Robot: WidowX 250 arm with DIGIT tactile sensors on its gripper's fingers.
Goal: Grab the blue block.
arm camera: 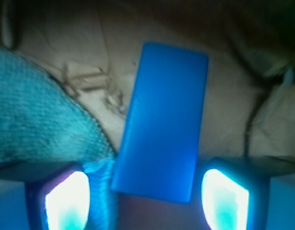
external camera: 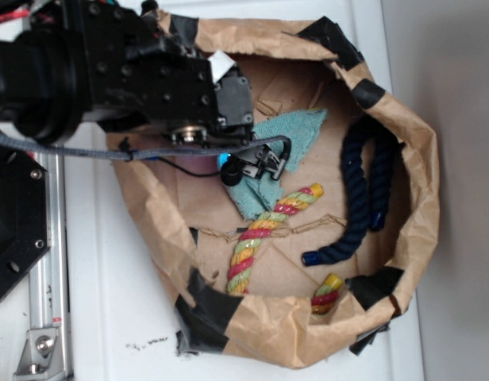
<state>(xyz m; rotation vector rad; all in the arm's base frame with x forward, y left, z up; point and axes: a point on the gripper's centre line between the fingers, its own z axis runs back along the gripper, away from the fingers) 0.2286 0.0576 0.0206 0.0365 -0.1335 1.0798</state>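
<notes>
On brown paper liner [external camera: 252, 278]: blue block [arm camera: 163, 122], white tabletop [external camera: 109, 262] beneath.

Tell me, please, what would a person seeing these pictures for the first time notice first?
In the wrist view, the bright blue block fills the centre, lying on brown paper between the two glowing fingers of the open end effector, with the teal cloth at its left. In the exterior view, the black arm reaches into a taped paper bag that also holds a dark navy rope and a colourful rope.
</notes>
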